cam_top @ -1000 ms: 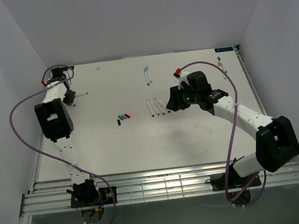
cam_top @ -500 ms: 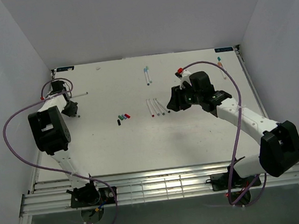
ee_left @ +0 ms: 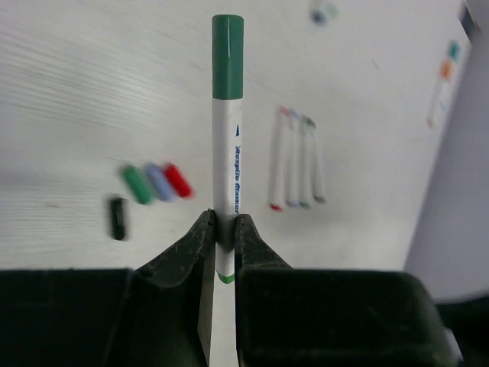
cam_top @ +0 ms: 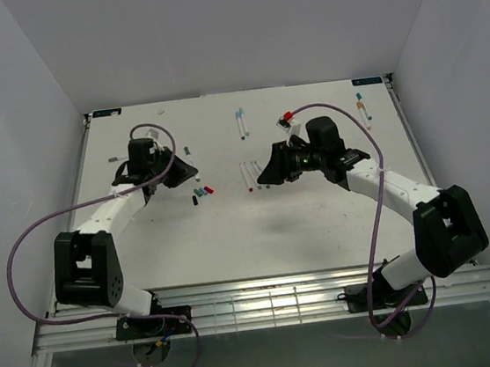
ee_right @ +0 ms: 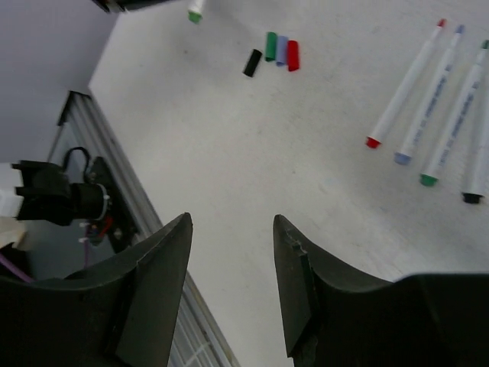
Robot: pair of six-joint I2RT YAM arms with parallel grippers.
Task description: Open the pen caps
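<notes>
One green cap (ee_left: pixel 228 57), seated on its pen (ee_left: pixel 227 145): light, rigid, smooth plastic, likely friction-fit; best pinched round its sides and pulled straight along the barrel. It stands out past the tips of the left claw (ee_left: pixel 222 229), which is clamped on the barrel, left of table (cam_top: pixel 233 238) centre. Right claw (ee_right: pixel 231 229): half-wide, empty, well apart from it.

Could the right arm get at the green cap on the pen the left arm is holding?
Probably yes. The left gripper pinches the pen by its white barrel, leaving the green cap bare. The right gripper is open and empty, with only loose caps and pens lying flat between them.
</notes>
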